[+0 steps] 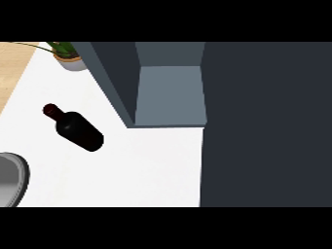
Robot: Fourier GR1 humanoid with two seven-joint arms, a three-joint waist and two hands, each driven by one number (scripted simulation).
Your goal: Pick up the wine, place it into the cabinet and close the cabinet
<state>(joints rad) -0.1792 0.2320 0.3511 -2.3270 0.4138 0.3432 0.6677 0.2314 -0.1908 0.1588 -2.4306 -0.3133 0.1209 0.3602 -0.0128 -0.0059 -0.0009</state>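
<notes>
Standing on the white counter (139, 170), the dark wine bottle (75, 128) has a reddish neck; no hand's fingers show.

I can see no words, numbers or signs to read here. The wine bottle (75, 128) is dark all over and has no label I can make out. The cabinet (269, 121) beside the bottle is plain dark grey, with nothing written on it.

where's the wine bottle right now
In the head view the wine bottle stands on the white counter at the left, apart from and left of the open cabinet, below the potted plant.
</notes>
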